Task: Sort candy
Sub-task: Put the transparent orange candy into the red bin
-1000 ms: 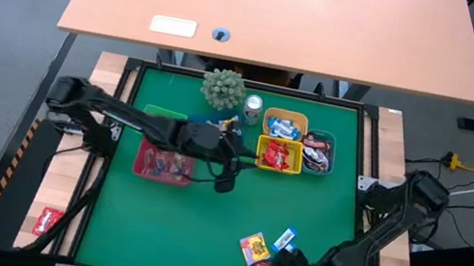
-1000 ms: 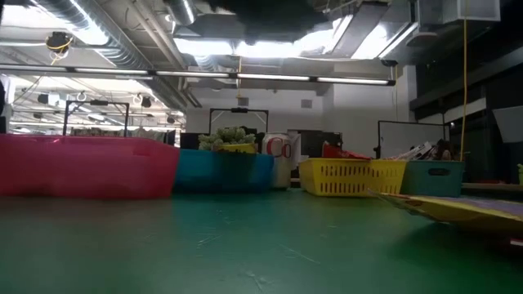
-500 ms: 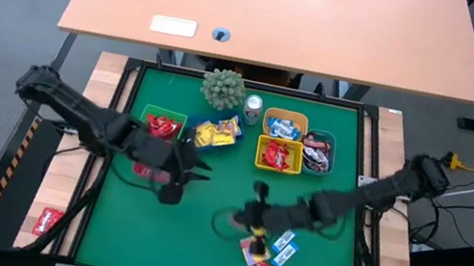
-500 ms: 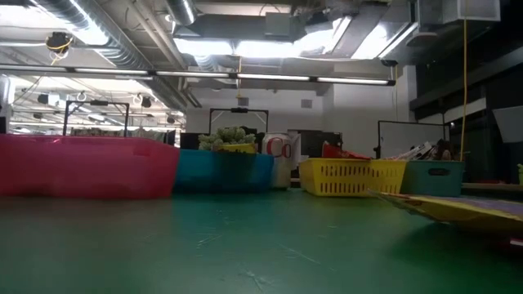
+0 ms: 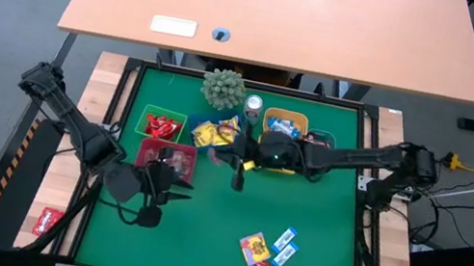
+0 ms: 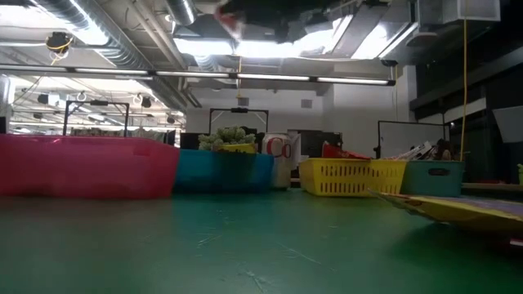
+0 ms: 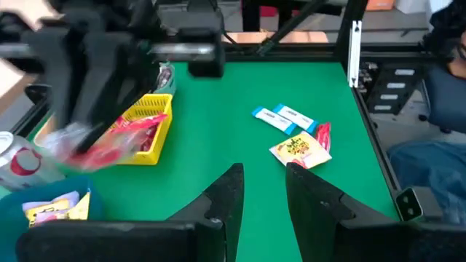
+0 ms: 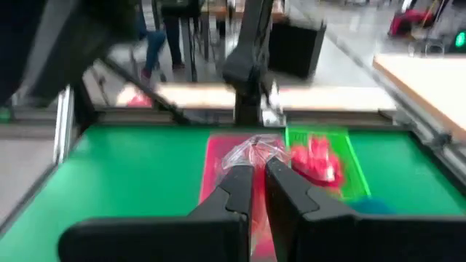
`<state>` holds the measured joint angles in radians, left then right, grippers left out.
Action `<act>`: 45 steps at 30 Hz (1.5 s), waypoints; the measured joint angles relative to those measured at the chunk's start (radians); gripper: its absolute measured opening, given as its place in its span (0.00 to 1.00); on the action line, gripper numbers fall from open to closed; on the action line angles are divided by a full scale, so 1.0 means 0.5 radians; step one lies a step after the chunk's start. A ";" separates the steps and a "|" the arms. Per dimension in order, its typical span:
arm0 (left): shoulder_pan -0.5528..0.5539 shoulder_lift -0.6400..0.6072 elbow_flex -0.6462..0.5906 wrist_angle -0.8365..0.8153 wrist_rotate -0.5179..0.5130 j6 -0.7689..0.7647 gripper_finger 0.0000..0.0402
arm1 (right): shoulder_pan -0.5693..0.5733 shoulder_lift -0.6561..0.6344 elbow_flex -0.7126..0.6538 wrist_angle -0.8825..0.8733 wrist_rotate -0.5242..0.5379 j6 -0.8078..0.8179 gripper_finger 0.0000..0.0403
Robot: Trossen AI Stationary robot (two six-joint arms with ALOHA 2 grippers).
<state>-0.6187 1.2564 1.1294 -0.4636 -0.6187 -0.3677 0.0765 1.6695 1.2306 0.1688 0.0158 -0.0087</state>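
Observation:
My right gripper [image 5: 230,159] reaches from the table's right to just right of the pink bin [image 5: 166,157] and is shut on a reddish wrapped candy [image 8: 252,151]. My left gripper [image 5: 152,204] hangs open and empty over the table's near left; its fingers show in the left wrist view [image 7: 262,191]. A few candies lie flat on the green mat near the front: a yellow one [image 5: 255,248], a red one [image 7: 322,135] and two blue-and-white ones [image 5: 285,244]. Sorted candies lie in the green bin [image 5: 160,124], the blue bin [image 5: 217,134] and the yellow bin [image 5: 278,156]. My right gripper pinches the candy's crinkled wrapper [image 8: 255,156] between its two fingertips. The candy sticks out beyond the tips, lifted clear of the mat, in front of the pink bin [image 8: 218,171].
A small potted plant [image 5: 223,89] and a silver can [image 5: 253,107] stand at the table's far edge. An orange bin [image 5: 284,124] and a teal bin [image 5: 318,151] stand at the far right. The black frame [image 5: 358,223] rims the green mat.
My right gripper has gone from the near right corner to the loose candies, then up and toward the far left, carrying a reddish candy to beside the pink bin. My left gripper has drawn back from the yellow bin toward the table's near left.

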 joint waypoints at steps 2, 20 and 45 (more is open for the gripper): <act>-0.019 0.000 -0.001 0.006 -0.048 -0.016 0.23 | -0.047 0.064 0.003 0.131 -0.049 -0.001 0.06; -0.004 0.000 -0.002 0.008 -0.109 -0.033 0.23 | -0.116 0.798 0.001 1.279 -0.051 0.002 0.06; -0.003 0.000 -0.002 0.001 -0.114 -0.030 0.23 | -0.115 1.029 0.900 -0.377 -0.069 -0.123 0.48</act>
<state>-0.6201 1.2564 1.1286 -0.4633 -0.6758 -0.3828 0.0189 2.1842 1.6807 -0.0199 -0.0189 -0.0700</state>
